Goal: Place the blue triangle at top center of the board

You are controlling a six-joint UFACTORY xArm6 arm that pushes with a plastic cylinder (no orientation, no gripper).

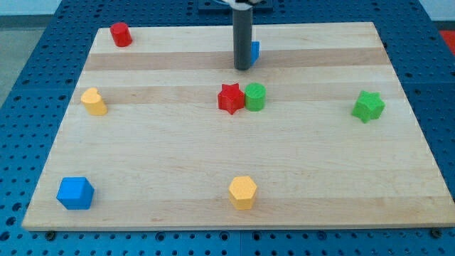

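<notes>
The blue triangle (254, 50) sits near the view's top centre of the wooden board (320, 178), mostly hidden behind the rod; only its right edge shows. My tip (242, 68) rests on the board just left of and below the blue triangle, touching or nearly touching it.
A red cylinder (121, 34) is at the top left. A yellow heart-like block (93, 102) is at the left. A red star (229, 98) touches a green cylinder (254, 97) at centre. A green star (368, 106) is at the right. A blue cube (75, 193) and a yellow hexagon (242, 192) are at the bottom.
</notes>
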